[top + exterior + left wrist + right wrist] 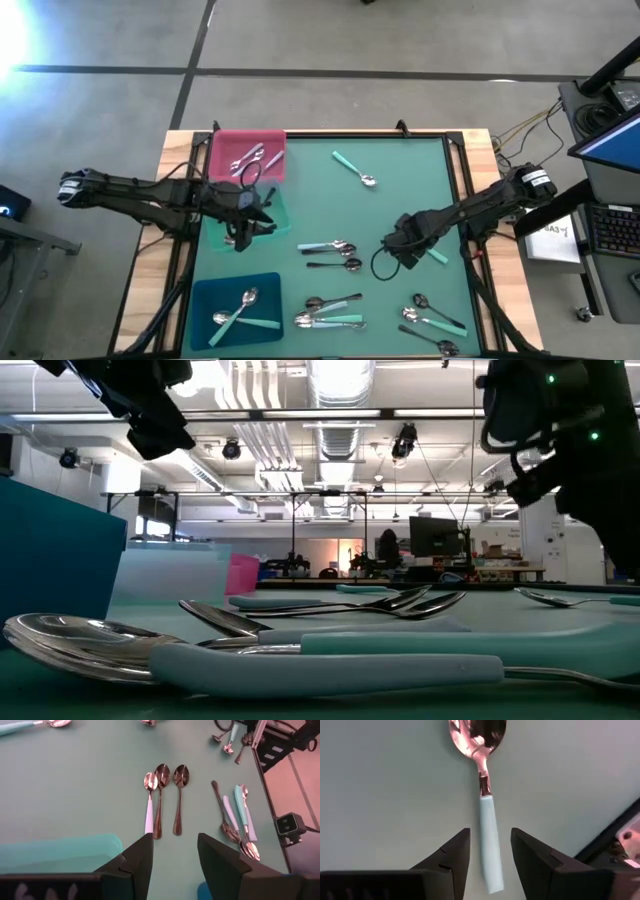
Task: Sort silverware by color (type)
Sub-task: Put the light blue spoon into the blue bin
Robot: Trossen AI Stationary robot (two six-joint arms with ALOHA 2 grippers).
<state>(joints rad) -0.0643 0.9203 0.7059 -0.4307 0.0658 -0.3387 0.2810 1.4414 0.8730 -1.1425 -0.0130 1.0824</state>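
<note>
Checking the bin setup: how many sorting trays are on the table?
3, all down the table's left side: a pink plastic tray, a translucent mint-green tray beside it, then a dark blue tray. None appears hidden.

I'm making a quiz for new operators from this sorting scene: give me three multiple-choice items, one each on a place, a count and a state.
1. Where is the pink tray?
A. far left corner of the mat
B. near right corner
C. mat centre

2. How many spoons lie in the pink tray?
A. none
B. three
C. six

3. How do the right gripper jaws stand around the mint-handled spoon?
A. clamped shut on it, lifted
B. open, one each side of its handle
C. away from any spoon

Key:
1 A, the high view shows it at the mat's far left corner.
2 B, three silver spoons show inside.
3 B, the right wrist view shows gaps on both sides of the handle, with the spoon flat on the mat.
</note>
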